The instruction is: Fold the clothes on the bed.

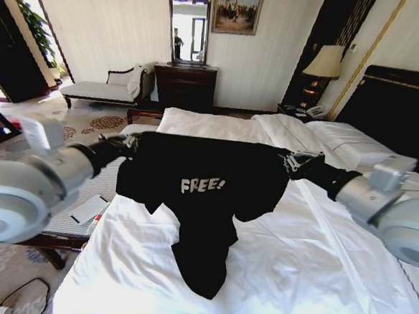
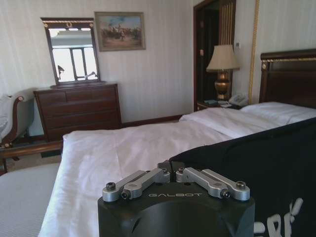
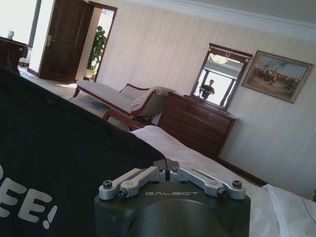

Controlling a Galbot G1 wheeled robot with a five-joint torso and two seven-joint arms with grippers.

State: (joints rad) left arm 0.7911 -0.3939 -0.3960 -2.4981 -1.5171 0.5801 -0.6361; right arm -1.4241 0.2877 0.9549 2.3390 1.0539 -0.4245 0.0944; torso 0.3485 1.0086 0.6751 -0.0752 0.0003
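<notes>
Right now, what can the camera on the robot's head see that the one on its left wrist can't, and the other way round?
Head view alone: both grippers, left gripper and right gripper, holding the black T-shirt stretched between them above the bed, its whole word "FREE!", and the chaise.

Left wrist view alone: the left gripper's fingers close up, pinched shut on the shirt's edge.

Both: shirt, white bed, dresser, mirror, painting, lamp.

Both hands hold the T-shirt [image 1: 205, 193] (lettering outward) above the bed [image 1: 316, 272].
</notes>
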